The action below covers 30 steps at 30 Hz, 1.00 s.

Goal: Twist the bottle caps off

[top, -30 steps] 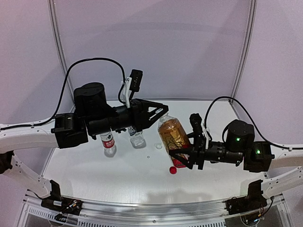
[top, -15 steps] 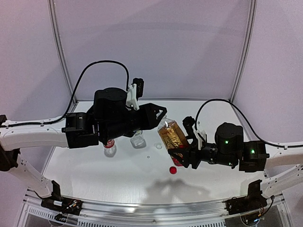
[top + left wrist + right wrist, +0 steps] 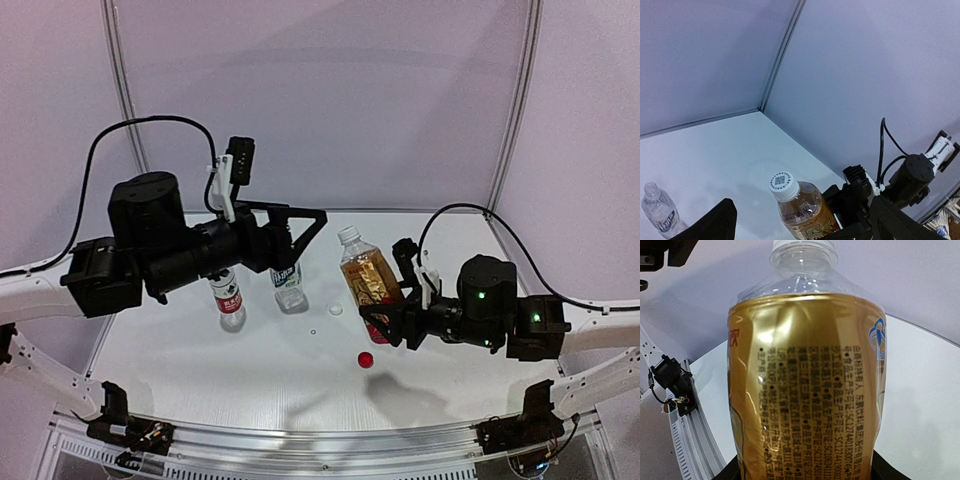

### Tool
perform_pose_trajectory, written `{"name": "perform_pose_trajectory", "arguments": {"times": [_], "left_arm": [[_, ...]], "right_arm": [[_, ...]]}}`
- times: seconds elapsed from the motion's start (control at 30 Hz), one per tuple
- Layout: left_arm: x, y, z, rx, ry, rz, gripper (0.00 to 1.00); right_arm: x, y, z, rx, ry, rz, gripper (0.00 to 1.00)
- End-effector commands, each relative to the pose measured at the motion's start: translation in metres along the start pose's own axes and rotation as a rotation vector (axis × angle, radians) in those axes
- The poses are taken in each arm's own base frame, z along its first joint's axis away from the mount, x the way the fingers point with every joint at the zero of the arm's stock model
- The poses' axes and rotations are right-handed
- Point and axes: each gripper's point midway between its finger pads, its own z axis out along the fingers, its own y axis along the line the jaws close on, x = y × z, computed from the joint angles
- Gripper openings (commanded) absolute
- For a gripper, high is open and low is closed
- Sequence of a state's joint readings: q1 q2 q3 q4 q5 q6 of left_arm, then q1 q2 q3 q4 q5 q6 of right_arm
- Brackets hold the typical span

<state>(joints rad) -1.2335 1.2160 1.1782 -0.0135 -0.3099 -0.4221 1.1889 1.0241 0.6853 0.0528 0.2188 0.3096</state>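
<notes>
White tabletop (image 3: 250,350) setup: right hand (image 3: 388,322) pinching the amber bottle (image 3: 367,278), white cap (image 3: 348,235) on, left hand (image 3: 308,240) spread wide near the cap, not touching.

The amber bottle's (image 3: 365,275) base was partly hidden behind the right gripper (image 3: 385,323). The left arm (image 3: 185,255) covered the tops of the red-label bottle (image 3: 230,300) and the green-blue-label bottle (image 3: 291,296). In the right wrist view the amber bottle overran the top and bottom edges.
</notes>
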Motion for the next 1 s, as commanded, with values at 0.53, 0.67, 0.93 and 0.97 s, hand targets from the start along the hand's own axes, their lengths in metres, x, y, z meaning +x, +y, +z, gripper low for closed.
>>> {"name": "perform_pose_trajectory", "arguments": {"times": [0.53,0.67,0.93,0.97], "left_arm": [[0.017,-0.054,-0.009,0.648,0.05,0.129,0.74],[0.018,-0.058,-0.006,0.671,0.056,0.125,0.69],[0.014,-0.06,-0.006,0.677,0.048,0.118,0.53],[0.012,-0.06,-0.006,0.677,0.044,0.118,0.52]], "right_arm": [[-0.019,0.097,-0.051,-0.609,-0.048,-0.028,0.0],[-0.018,0.098,-0.051,-0.614,-0.043,-0.028,0.0],[-0.016,0.098,-0.048,-0.608,-0.033,-0.026,0.0],[-0.016,0.097,-0.047,-0.606,-0.031,-0.027,0.0]]}}
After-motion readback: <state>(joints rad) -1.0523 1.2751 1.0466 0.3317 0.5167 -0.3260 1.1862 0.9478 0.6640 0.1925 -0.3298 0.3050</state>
